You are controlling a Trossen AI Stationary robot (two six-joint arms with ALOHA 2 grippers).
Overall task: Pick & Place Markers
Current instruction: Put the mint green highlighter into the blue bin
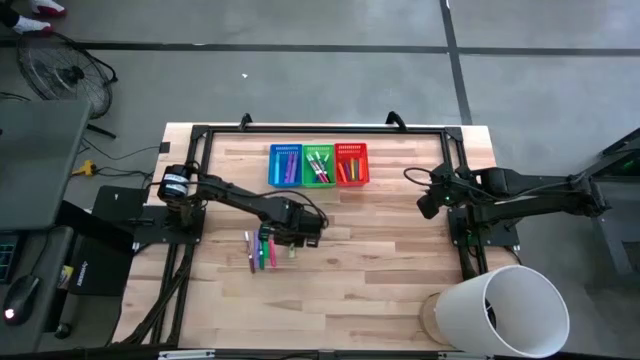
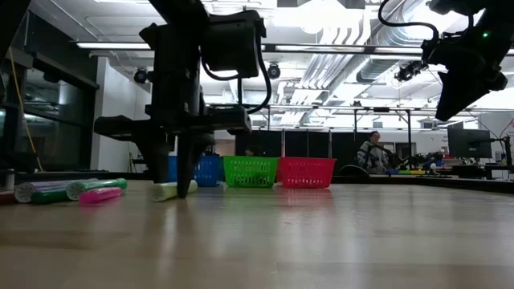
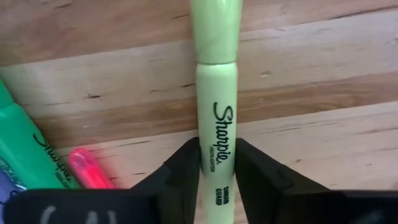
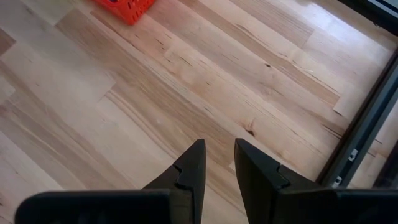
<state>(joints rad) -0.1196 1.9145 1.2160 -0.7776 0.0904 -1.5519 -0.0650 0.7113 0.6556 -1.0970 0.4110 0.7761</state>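
Note:
A pale yellow marker [image 3: 217, 81] lies flat on the wooden table, and my left gripper [image 3: 217, 149] stands over it, pointing down, shut on its barrel. In the low view the marker [image 2: 165, 191] rests on the tabletop between the fingers of the left gripper [image 2: 173, 172]. Green [image 3: 25, 155] and pink [image 3: 90, 171] markers lie on the table beside it, part of a small loose group [image 1: 262, 250]. My right gripper [image 4: 217, 158] hangs above bare wood near the table's right side [image 1: 432, 200], slightly open with nothing between its fingers. My left gripper pinches the yellow marker's barrel [image 3: 217, 165], at the printed part below the cap joint, between its two fingers [image 3: 180, 174]. The fingers come from above, pointing down, and lie across the marker. The marker lies level on the table.
Blue [image 1: 285, 165], green [image 1: 319, 165] and red [image 1: 352, 165] mesh baskets holding markers stand in a row at the table's far edge. A large white cylinder [image 1: 505, 310] sits at the near right corner. A black frame [image 1: 200, 135] runs round the table's edges.

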